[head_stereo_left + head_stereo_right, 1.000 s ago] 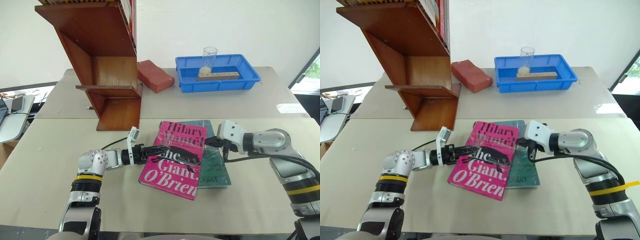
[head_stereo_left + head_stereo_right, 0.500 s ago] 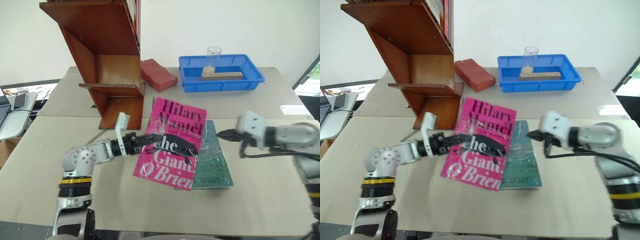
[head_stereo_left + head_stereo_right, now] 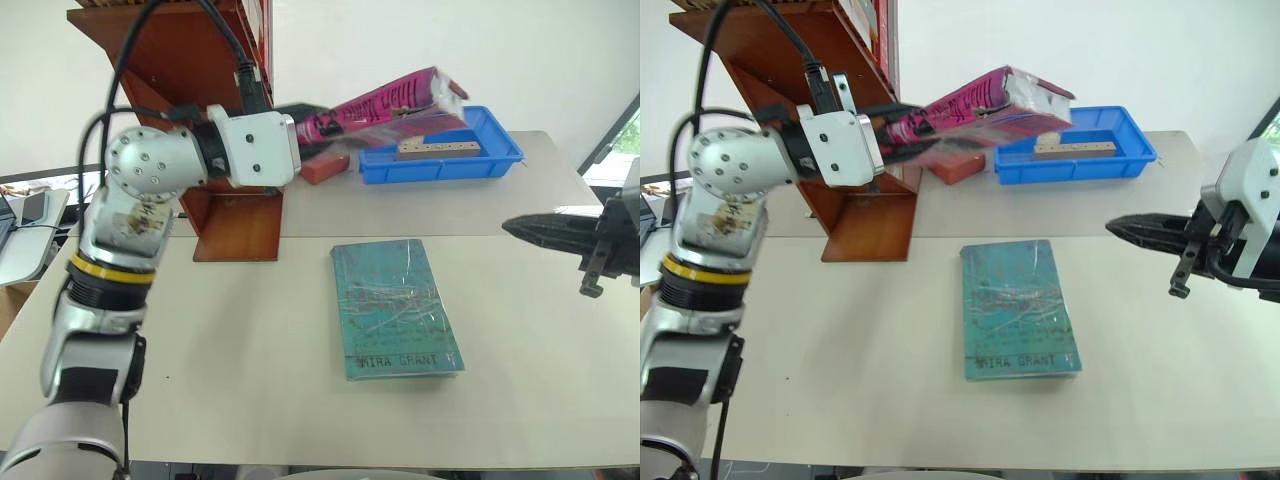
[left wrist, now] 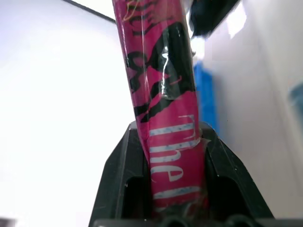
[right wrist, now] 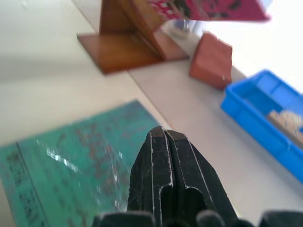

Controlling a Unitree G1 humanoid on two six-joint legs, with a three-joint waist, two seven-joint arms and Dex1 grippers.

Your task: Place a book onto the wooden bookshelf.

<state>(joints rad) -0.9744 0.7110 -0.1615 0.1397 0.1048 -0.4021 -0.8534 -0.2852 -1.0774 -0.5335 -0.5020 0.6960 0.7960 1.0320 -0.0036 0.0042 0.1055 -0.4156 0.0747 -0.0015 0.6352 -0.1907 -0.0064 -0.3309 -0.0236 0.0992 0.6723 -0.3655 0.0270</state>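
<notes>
My left claw point(image 3: 305, 120) is pinching the pink book point(image 3: 395, 103), fingers clamped on one end of it. In my left wrist view the book point(image 4: 163, 118) sits squeezed between the two black fingers point(image 4: 118, 175), cover lettering showing. The book is up in the air, lying nearly flat and sloping slightly upward away from the claw. It hangs above the far part of the table point(image 3: 250, 340), over the red block point(image 3: 322, 167) and the near corner of the blue tray point(image 3: 440, 160), just beside the wooden bookshelf point(image 3: 215, 90). Can't tell if the book touches the shelf side; it looks just clear of it. It's not on any shelf yet.

My right claw point(image 3: 1120, 229) is pressed together, holding nothing. It points level across the table from my right, above the tabletop, apart from the teal book point(image 3: 393, 308). In my right wrist view the closed fingers point(image 5: 168, 184) hover above that teal book point(image 5: 71, 161), with the red block point(image 5: 211, 60) and blue tray point(image 5: 265, 118) further off.

The teal book lies flat in the middle of the table, author's name on the cover toward me. The blue tray has a wooden piece point(image 3: 435, 148) in it; other contents are hidden behind the pink book. The bookshelf stands at the far left of the table, some books on its top shelf.
</notes>
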